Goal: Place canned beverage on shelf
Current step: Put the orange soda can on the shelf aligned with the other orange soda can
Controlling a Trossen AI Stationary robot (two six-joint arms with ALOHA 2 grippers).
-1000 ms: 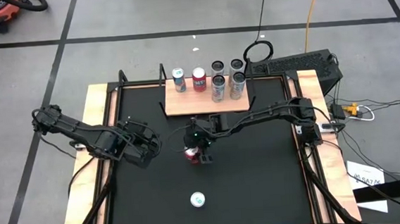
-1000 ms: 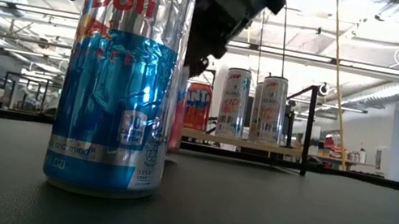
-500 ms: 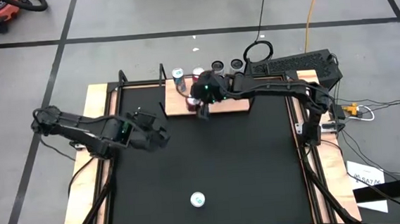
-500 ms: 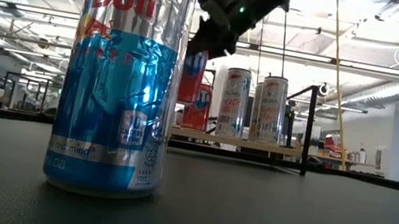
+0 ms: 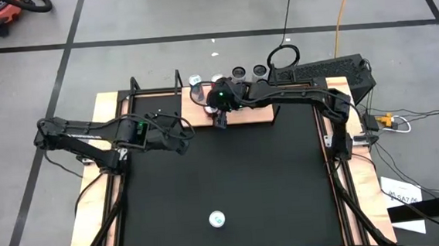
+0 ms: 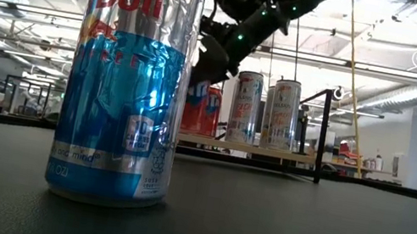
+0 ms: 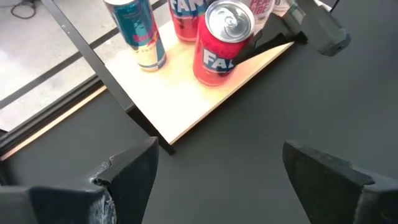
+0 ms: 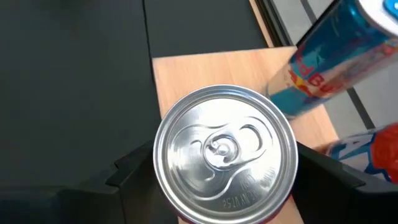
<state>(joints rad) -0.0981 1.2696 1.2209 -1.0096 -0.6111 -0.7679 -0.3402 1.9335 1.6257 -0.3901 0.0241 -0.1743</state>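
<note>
A red can stands upright at the near edge of the light-wood shelf, between the fingers of my right gripper. My right gripper is shut on the can and hides it in the high view. The can also shows in the low view. Farther back on the shelf stand a blue can, another red can and four silver cans. My left gripper is open and empty above the black mat, near the shelf's near left corner. My right gripper pinches the red can's side wall between its two fingers, just below the rim and on opposite sides. The fingers come from above, pointing down. The can is upright with its base at the shelf's near edge; whether it rests there I cannot tell.
A tall blue and silver can stands on the mat near the table's near edge and fills the left of the low view. Black brackets stand at the shelf's ends. Wood strips edge the table.
My right gripper has lifted the red can off the middle of the mat, carried it toward the far edge over the shelf, and lowered it at the shelf's near edge. My left gripper has gone toward the table's far and right edges, toward the shelf.
</note>
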